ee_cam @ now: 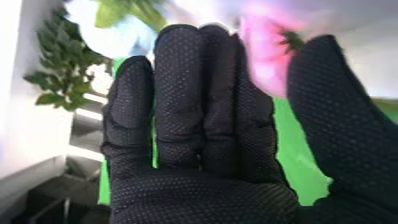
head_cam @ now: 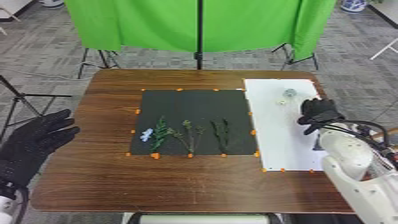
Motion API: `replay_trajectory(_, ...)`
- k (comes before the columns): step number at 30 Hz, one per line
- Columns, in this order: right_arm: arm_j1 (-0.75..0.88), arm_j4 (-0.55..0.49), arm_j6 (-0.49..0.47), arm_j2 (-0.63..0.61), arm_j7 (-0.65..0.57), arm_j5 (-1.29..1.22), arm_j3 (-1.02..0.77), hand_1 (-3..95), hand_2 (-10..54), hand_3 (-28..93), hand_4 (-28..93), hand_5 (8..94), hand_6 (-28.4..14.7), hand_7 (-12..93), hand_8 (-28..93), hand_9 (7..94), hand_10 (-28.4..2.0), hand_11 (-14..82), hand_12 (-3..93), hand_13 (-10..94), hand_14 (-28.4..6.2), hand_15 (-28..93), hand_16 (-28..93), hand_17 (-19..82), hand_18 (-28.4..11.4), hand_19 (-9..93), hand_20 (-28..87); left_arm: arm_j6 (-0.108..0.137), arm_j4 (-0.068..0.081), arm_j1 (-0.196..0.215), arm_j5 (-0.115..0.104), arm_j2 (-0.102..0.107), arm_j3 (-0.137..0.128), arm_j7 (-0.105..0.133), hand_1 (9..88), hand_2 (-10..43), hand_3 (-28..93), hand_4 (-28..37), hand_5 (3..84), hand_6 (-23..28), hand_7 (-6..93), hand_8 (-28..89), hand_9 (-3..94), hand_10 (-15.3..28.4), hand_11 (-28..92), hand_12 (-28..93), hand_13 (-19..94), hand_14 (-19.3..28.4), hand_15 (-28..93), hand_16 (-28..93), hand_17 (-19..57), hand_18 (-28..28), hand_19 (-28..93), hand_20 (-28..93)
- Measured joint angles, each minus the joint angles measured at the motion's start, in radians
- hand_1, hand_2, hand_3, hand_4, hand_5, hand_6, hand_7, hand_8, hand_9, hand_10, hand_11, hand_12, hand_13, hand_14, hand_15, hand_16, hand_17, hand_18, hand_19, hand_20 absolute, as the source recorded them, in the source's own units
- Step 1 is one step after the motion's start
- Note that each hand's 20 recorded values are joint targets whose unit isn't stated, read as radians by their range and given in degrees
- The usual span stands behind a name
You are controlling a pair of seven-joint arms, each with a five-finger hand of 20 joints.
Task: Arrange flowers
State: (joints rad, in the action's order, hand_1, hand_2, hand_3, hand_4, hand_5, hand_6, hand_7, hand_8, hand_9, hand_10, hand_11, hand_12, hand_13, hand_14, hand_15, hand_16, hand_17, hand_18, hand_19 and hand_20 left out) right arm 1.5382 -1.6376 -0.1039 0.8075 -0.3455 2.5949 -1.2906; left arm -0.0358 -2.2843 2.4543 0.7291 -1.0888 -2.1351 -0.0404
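We see the robot's right hand, in a black mesh-textured glove, held low over the table with its fingers straight and close together and its thumb spread well apart. Between them, beyond the hand, we find a blurred pink petal-like form with a spiky green tuft against it; whether it touches the glove, we cannot tell. Behind the fingertips we see a blurred pale blue-and-white form beside yellow-green leaves. Dark green foliage stands nearby, and bright green cloth hangs behind.
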Motion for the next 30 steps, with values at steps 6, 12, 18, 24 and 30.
replay_trajectory(6, -0.008, 0.007, 0.035, 0.002, 0.015, 0.017, 0.010, 47.0, -9.5, 85, -28, 72.2, 0.6, 48, -15, 87.4, -1.9, 19.3, 47.1, 77, -1.2, 54, 35, 33, -16.4, 83, 39, 0.000, 0.000, -0.001, 0.000, 0.000, -0.003, -0.001, 28.9, 4.7, 70, -24.5, 40.5, 4.4, 20.8, -11, 35.4, 11.9, 28, 15, 28, 15.6, 42, -4, -6.0, 22.3, 53, 1)
replay_trajectory(12, -0.027, 0.002, 0.026, 0.009, 0.038, 0.022, 0.015, 45.9, -9.5, 88, -28, 72.7, 0.4, 49, -15, 88.0, -2.4, 19.3, 47.6, 77, -1.6, 54, 36, 34, -16.7, 83, 39, 0.000, 0.000, -0.001, 0.000, 0.001, -0.011, -0.002, 29.0, 4.7, 70, -24.5, 40.6, 4.4, 20.6, -11, 35.4, 11.9, 27, 15, 28, 15.5, 42, -4, -6.0, 22.3, 53, 1)
replay_trajectory(18, -0.108, -0.008, 0.065, 0.028, 0.082, 0.019, 0.092, 45.8, -9.5, 88, -28, 72.9, 0.4, 49, -14, 88.1, -2.4, 19.2, 47.9, 77, -1.7, 54, 36, 34, -16.7, 83, 39, 0.004, 0.000, 0.003, 0.000, 0.001, -0.024, -0.001, 29.2, 4.6, 70, -24.6, 40.6, 4.3, 20.7, -11, 35.7, 11.9, 27, 15, 28, 15.4, 41, -4, -5.8, 22.3, 52, 1)
replay_trajectory(24, -0.245, -0.017, 0.097, 0.078, 0.170, 0.016, 0.212, 45.5, -9.5, 88, -28, 72.9, 0.3, 49, -14, 88.0, -2.5, 19.0, 48.2, 77, -1.6, 54, 36, 33, -16.7, 83, 39, 0.010, 0.000, 0.026, -0.001, -0.004, -0.035, 0.000, 29.2, 4.6, 70, -24.8, 40.7, 4.2, 20.9, -11, 35.7, 11.8, 27, 15, 28, 15.5, 41, -4, -5.8, 22.3, 52, 1)
replay_trajectory(30, -0.424, 0.053, 0.105, 0.184, 0.225, 0.017, 0.379, 45.6, -9.5, 87, -28, 72.5, 0.5, 49, -14, 87.9, -2.6, 18.9, 48.3, 77, -1.7, 54, 36, 33, -16.5, 83, 40, 0.010, 0.000, 0.031, -0.001, -0.007, -0.033, -0.004, 29.0, 4.4, 71, -25.0, 40.4, 3.9, 22.4, -12, 35.7, 11.6, 28, 15, 28, 15.4, 42, -4, -6.0, 22.3, 53, 1)
